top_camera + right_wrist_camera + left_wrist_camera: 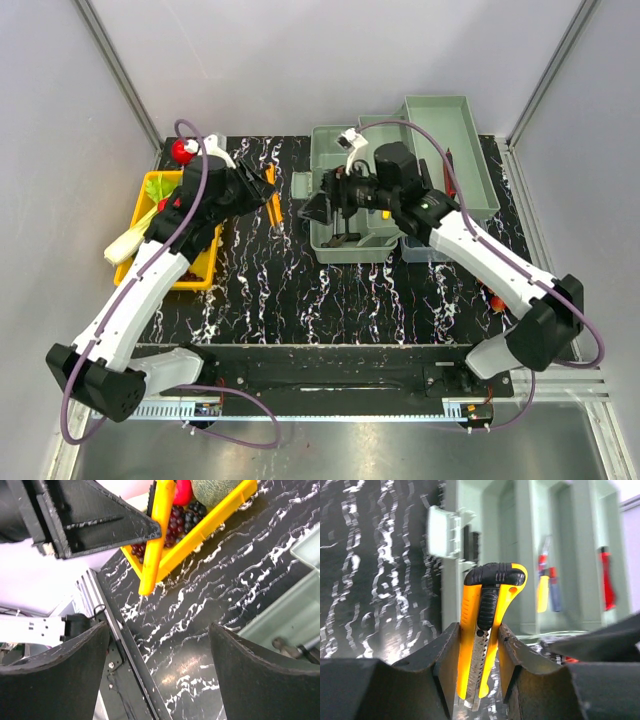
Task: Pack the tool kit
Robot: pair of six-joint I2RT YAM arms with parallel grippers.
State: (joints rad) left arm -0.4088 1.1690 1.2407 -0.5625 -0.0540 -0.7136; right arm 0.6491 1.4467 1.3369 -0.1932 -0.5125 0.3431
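Pale green toolbox (330,160), left hand (479,645) clamped on yellow-black utility knife (487,610); right hand (157,630) apart

On the table (330,300) I see the toolbox (345,250) at back centre, with a loose tray (450,130) behind it to the right. The bin (190,283) sits at the far left. My left gripper (479,630) holds the knife (490,595) between the bin and the toolbox. My right gripper (312,210) hangs over the toolbox's left edge.

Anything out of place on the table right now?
A small red item lies on the mat beside the right arm, apart from the toolbox; too small to identify. Nothing else stands out.
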